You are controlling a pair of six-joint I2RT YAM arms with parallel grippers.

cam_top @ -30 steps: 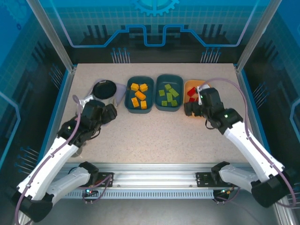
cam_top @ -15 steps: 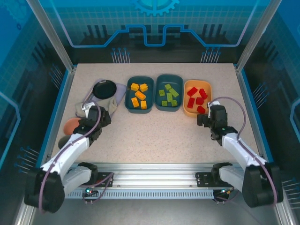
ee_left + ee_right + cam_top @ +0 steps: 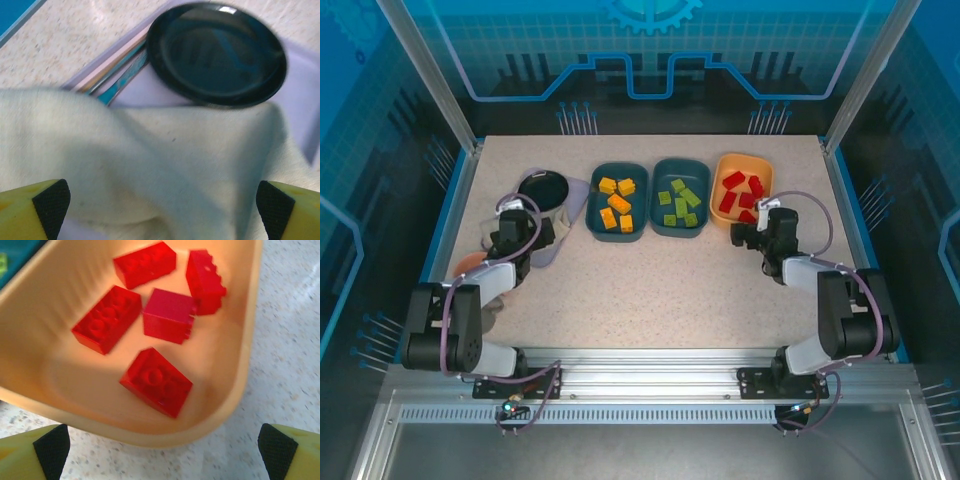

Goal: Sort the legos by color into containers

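the speckled beige table (image 3: 660, 290) lies bare on the near side of the right gripper. the pale orange rounded plastic tray (image 3: 60, 375) sits just ahead of the right gripper (image 3: 160, 460), its near rim curving between the widely parted fingertips. left of that gripper stand a dark teal plastic tray (image 3: 700, 175) of lime green bricks (image 3: 682, 207) and another dark teal tray (image 3: 635, 205) of orange-yellow bricks (image 3: 618, 203). the left gripper (image 3: 160, 212), fingers spread wide, hangs over a cream cloth (image 3: 150, 160), a glossy black round bowl (image 3: 217, 52) just ahead. five red plastic lego bricks (image 3: 168, 315) lie beyond the pale tray's near rim.

A speckled beige table (image 3: 650, 290) is sitting at the frame's centre. Blue translucent panels (image 3: 650, 60) are enclosing it, glowing along the top.
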